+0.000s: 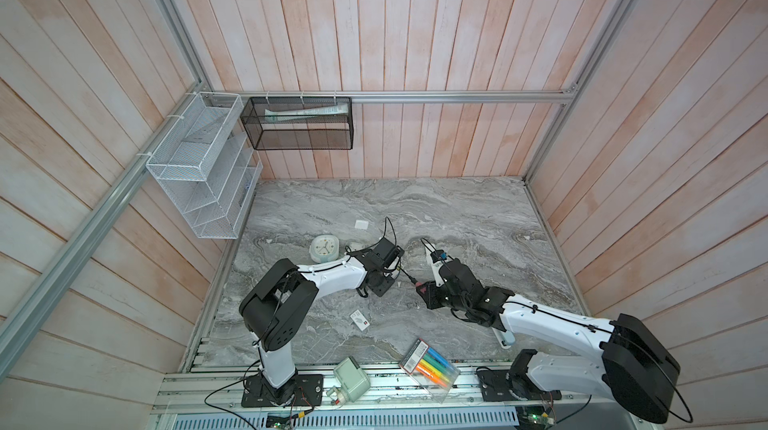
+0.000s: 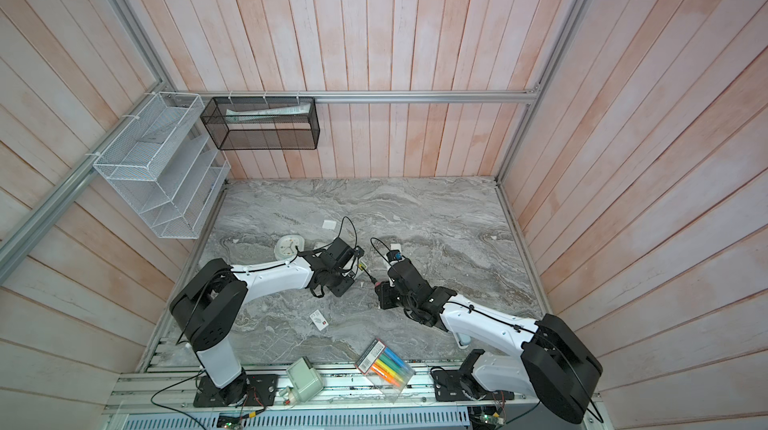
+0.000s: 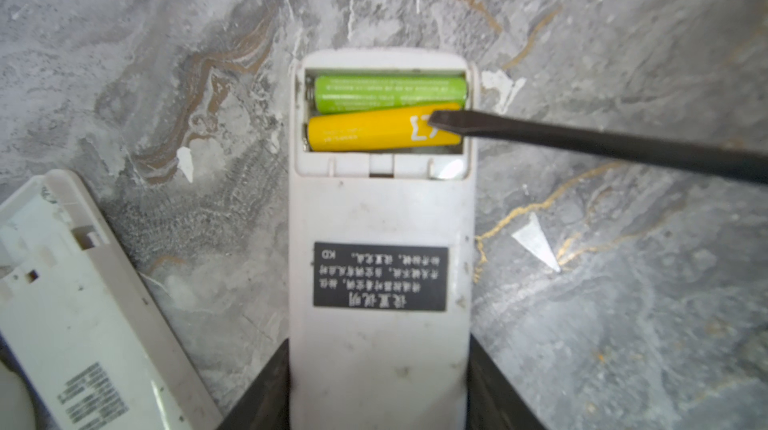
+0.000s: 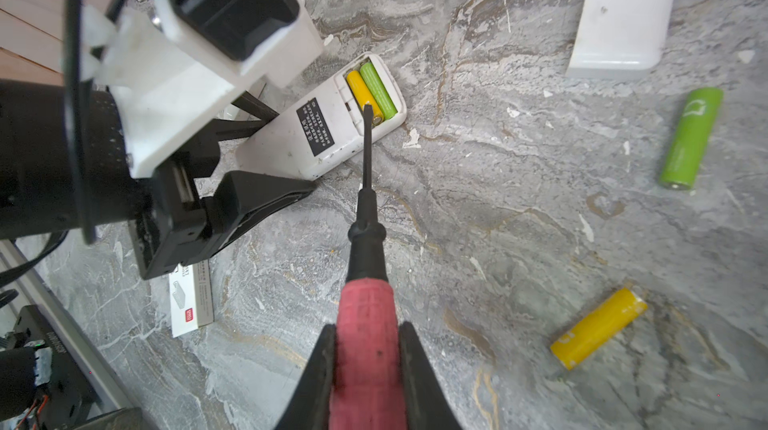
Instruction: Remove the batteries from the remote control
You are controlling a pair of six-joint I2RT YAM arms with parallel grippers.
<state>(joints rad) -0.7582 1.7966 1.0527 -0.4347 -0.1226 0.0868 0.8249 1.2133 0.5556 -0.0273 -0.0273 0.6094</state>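
You are working in a robotics lab cell dressed up as a corner of a home. Pale plank walls (image 1: pixel 415 32) close it on three sides, yet they sit inside a bare aluminium frame (image 1: pixel 457 97). A white mesh rack (image 1: pixel 199 166) and a black mesh basket (image 1: pixel 299 132) are fixed to that frame with zip ties (image 1: pixel 145 156). The worktop (image 1: pixel 457 207) has a grey marble pattern. Your two arms (image 1: pixel 332 276) stand on black base plates (image 1: pixel 282 396) bolted to slotted rails (image 1: pixel 395 392) along its near edge, with a bare circuit board (image 1: pixel 276 423) wired in beside them. Household props lie about: a clock (image 1: pixel 325 248), a pack of marker pens (image 1: pixel 430 367), a remote control (image 4: pixel 316 136).
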